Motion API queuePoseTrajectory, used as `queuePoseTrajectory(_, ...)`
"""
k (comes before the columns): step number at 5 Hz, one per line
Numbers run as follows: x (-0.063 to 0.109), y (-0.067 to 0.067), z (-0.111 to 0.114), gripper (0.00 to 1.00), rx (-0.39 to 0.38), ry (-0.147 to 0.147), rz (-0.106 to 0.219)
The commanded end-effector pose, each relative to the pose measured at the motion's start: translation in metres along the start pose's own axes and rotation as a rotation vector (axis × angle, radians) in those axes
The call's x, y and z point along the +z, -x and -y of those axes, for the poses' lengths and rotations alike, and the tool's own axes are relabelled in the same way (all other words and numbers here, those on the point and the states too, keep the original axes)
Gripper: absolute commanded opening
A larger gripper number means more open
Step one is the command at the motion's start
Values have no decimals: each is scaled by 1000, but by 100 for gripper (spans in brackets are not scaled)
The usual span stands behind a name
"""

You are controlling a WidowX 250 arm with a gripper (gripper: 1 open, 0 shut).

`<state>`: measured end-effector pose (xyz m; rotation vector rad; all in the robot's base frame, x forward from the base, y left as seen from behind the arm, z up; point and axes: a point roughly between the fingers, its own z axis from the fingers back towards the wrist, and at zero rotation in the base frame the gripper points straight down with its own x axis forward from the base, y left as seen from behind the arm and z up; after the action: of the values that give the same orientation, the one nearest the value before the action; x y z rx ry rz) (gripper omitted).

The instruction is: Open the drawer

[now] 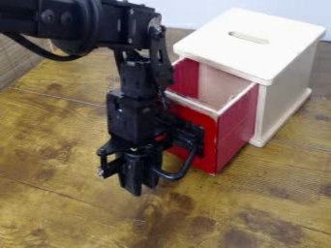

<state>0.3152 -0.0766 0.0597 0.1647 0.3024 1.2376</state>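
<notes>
The red-fronted drawer (218, 121) stands pulled partway out of the cream box (265, 53), its red side and red inner wall showing. Its black loop handle (188, 157) sticks out toward the lower left. My black gripper (134, 181) points steeply down at the handle's outer end, fingers close together and shut beside the loop. The arm hides the left part of the drawer front.
The cream box has a slot (249, 37) on top and sits at the back right of the worn wooden table (65, 136). A white wall runs behind it.
</notes>
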Motion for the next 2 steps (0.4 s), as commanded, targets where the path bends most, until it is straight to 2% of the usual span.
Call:
queuePoseTrajectory(1, 24, 45, -29, 0, -84, 7, -21)
queuePoseTrajectory(2, 25, 34, -34, 100, -67, 8, -28)
